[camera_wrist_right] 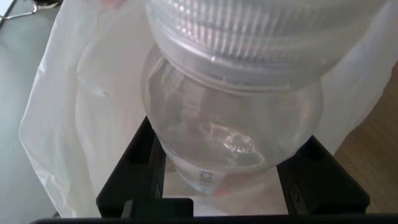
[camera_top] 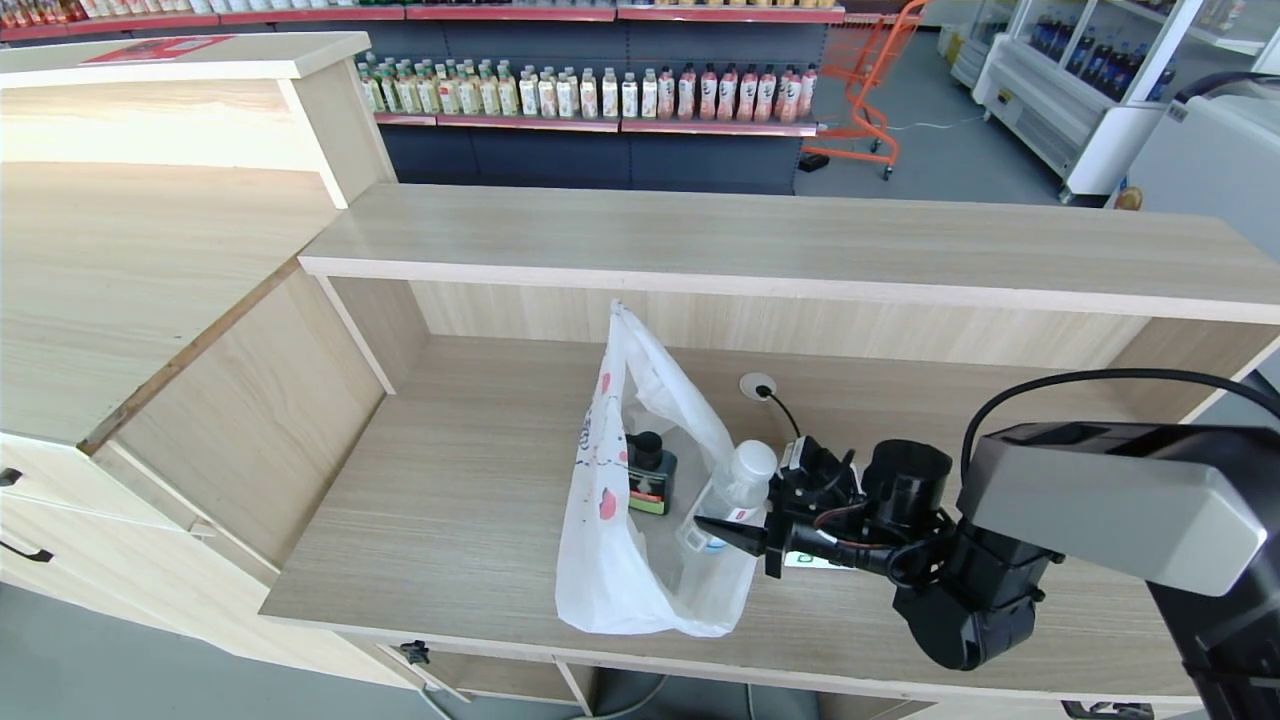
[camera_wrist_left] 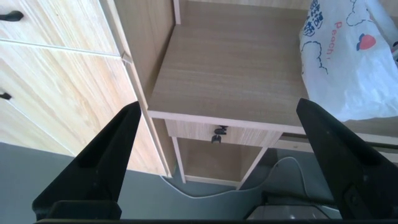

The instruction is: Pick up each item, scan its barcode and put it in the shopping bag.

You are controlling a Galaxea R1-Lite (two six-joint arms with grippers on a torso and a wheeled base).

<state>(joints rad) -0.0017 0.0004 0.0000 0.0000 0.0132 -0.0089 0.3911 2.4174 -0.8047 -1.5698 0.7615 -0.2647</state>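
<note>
**Clear bottle held at the mouth of the shopping bag**

Head view: We see the white shopping bag [camera_top: 610, 540] standing open near the front edge of the wooden counter [camera_top: 450, 520]. 1 dark bottle [camera_top: 651, 478] with a black cap stands upright inside it. The right gripper [camera_top: 738, 510] comes in from the right and pinches a clear bottle [camera_top: 742, 478] with a white cap at the bag's right side. The bottle is tilted, and its lower end shows through the thin plastic, so we take it to be partly inside the bag. A black cable [camera_top: 785, 412] runs from a round port in the counter toward the gripper. Beyond the counter, a store shelf [camera_top: 600, 95] carries a row of drink bottles.

Left wrist view: The left gripper [camera_wrist_left: 217, 109] hangs off the counter's front corner. Its 2 fingers [camera_wrist_left: 93, 168] are spread wide with nothing between them. The bag lies well apart from it, at the right of the view. Pale drawers [camera_wrist_left: 56, 81] with dark handles stand beside the counter.

Right wrist view: We look straight at the clear bottle, its ribbed cap nearest the camera. The 2 black fingers [camera_wrist_right: 140, 168] sit against either side of its body. The bag's white plastic lies just behind it.
</note>
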